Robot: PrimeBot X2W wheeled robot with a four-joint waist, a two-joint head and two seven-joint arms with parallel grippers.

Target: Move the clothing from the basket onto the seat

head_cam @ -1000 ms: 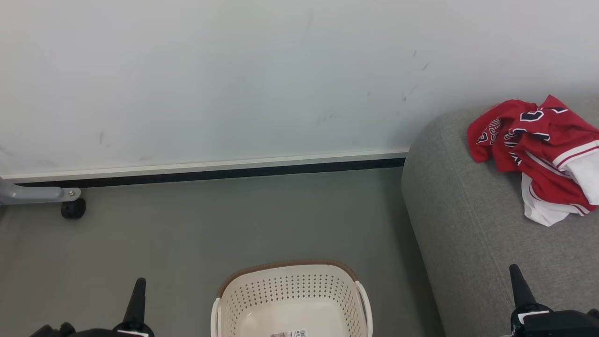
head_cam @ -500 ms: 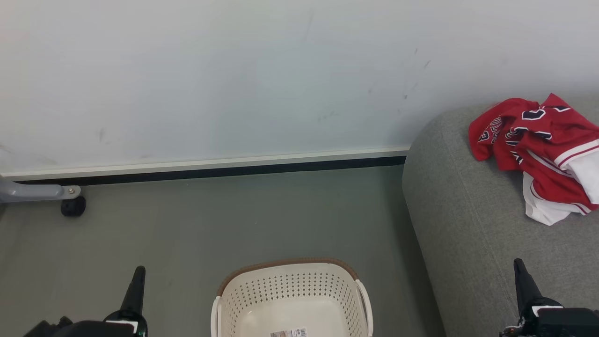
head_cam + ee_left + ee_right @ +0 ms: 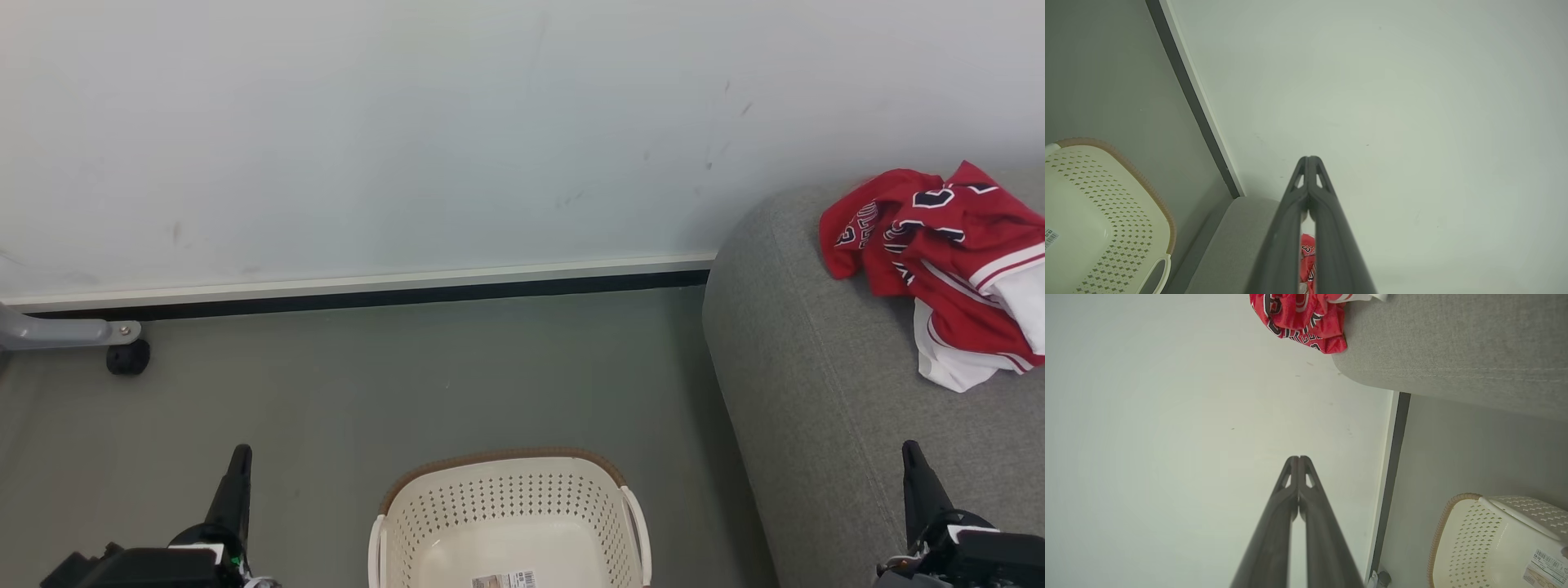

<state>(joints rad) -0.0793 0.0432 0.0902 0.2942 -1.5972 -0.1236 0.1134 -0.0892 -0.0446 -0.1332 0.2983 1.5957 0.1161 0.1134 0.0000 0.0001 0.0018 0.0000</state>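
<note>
Wrist views show left tool [image 3: 1307,160] and right tool [image 3: 1298,459] pinched together; clothing [image 3: 1299,315] on seat [image 3: 1453,343].

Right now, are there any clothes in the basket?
No, the basket has a bare bottom with just a paper label, and the red clothes lie on the grey sofa.

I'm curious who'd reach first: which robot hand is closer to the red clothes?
Right. The right gripper is over the seat, below the clothing in the head view; the left gripper is left of the basket.
</note>
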